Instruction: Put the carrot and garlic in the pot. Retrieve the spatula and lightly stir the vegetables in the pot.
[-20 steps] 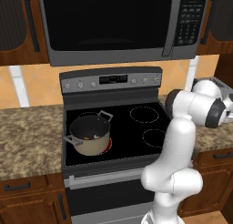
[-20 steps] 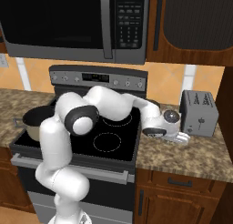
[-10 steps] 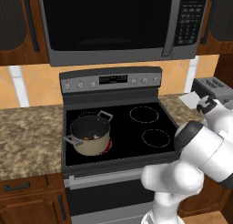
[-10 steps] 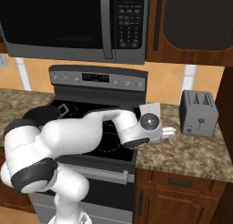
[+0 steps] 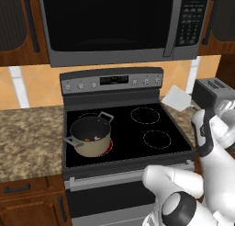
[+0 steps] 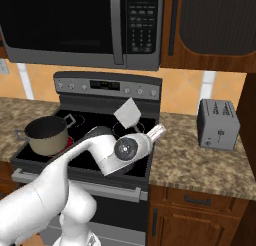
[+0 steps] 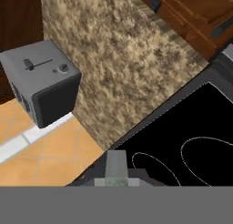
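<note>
On the black glass stove top (image 5: 137, 128), the round tan-sided pot with a dark grey inside and metal loop handles (image 5: 91, 137) sits over the front left burner, at the far left of the stove. Inside it lie a small orange piece and a small whitish piece (image 5: 96, 138), both too tiny to make out in shape; from the right base view the pot (image 6: 46, 135) hides them behind its wall.

Right of the pot, above the stove's right-hand burners, a flat light-grey squarish spatula blade (image 6: 127, 113) hangs in the air, tilted. In the left base view the blade (image 5: 177, 98) shows at the stove's right rear corner, its thin dark handle hidden behind the white arm.

The gripper (image 6: 156, 132) sits at the end of the arm over the stove's right edge, but its fingers are too small and foreshortened to tell how far apart they stand, or whether they clasp the handle. In the hand view a pale grey strip (image 7: 116, 166) rises at the bottom.

Further right, on the speckled stone counter (image 6: 200, 162), stands a boxy silver toaster (image 6: 217, 124), well apart from the stove.
</note>
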Robot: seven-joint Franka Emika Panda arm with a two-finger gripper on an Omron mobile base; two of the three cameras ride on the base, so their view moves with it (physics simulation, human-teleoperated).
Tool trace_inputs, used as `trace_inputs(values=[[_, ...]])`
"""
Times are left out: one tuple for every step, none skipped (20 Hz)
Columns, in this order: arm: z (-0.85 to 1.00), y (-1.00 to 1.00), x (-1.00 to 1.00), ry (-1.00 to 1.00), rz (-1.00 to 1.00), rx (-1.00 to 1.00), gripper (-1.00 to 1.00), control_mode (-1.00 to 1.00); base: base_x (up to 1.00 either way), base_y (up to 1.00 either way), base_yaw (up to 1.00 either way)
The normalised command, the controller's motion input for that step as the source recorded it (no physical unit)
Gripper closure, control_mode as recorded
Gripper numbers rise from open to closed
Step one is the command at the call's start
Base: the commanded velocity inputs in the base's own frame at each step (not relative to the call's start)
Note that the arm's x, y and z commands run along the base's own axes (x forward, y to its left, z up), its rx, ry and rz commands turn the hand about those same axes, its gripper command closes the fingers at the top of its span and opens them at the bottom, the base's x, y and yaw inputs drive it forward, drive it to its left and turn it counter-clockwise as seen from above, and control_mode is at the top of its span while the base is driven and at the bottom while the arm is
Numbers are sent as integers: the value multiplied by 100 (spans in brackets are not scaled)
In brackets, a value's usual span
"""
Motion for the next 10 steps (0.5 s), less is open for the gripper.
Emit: trace_inputs(values=[[79, 33, -51, -29, 41, -55, 100, -100, 0, 0, 0], [78, 36, -51, -28, 41, -56, 100, -100, 0, 0, 0], [76, 35, -49, -28, 41, -57, 100, -100, 0, 0, 0], [78, 35, -48, -28, 40, -59, 100, -100, 0, 0, 0], [77, 36, -43, -27, 39, -60, 100, -100, 0, 0, 0], [77, 46, -39, -27, 39, -60, 100, -100, 0, 0, 0], [78, 52, -39, -30, 39, -61, 100, -100, 0, 0, 0], [77, 59, -41, -31, 39, -63, 100, -100, 0, 0, 0], [78, 64, -42, -32, 39, -63, 100, -100, 0, 0, 0], [78, 63, -45, -34, 39, -65, 100, -100, 0, 0, 0]])
